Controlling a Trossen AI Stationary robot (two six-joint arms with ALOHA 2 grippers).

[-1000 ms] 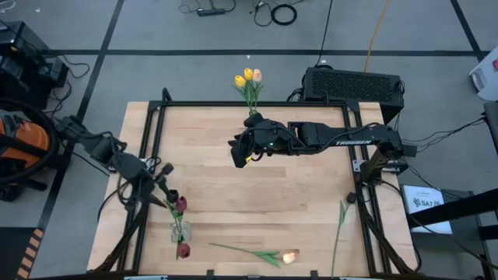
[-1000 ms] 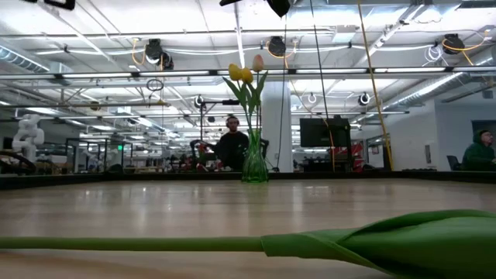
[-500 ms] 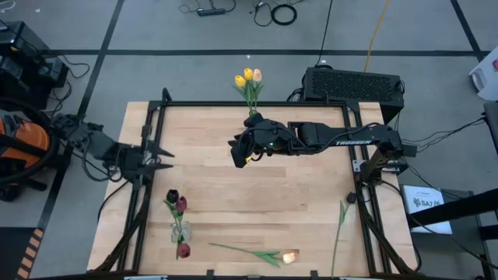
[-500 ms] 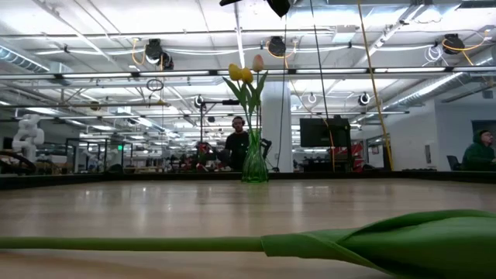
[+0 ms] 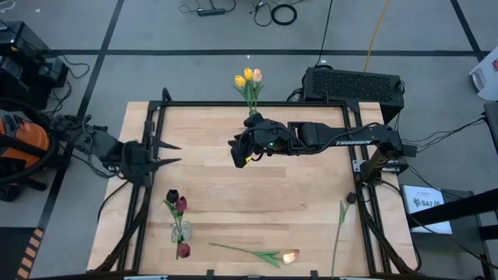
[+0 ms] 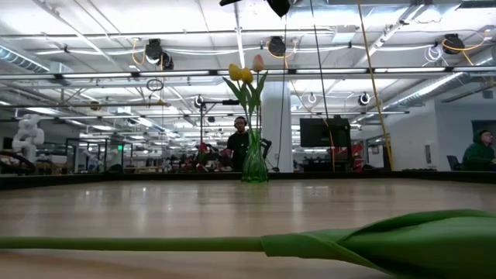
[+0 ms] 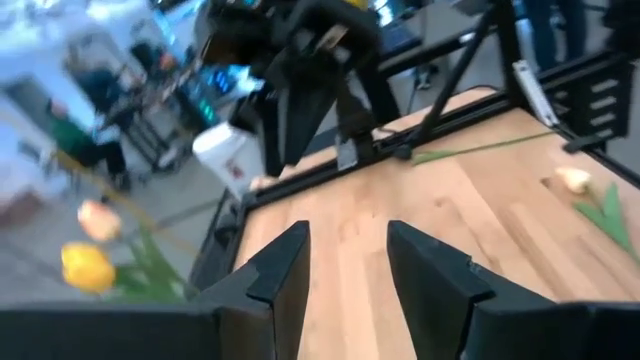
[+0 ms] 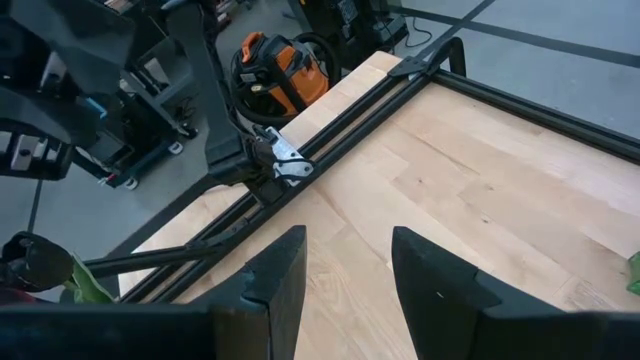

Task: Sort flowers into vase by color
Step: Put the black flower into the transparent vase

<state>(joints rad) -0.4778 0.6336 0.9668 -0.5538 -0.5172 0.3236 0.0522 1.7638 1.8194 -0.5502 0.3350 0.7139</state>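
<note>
Yellow and peach tulips (image 5: pixel 247 78) are standing upright in a green glass vase (image 6: pixel 254 167) at the table's far edge. Near the left front, a black and a dark red tulip (image 5: pixel 177 202) are sitting in a clear vase (image 5: pixel 180 231), with another dark red head (image 5: pixel 184 250) just beside it. A pale-headed tulip (image 5: pixel 257 253) is lying flat along the front edge, and a black tulip is lying at the right.
</note>
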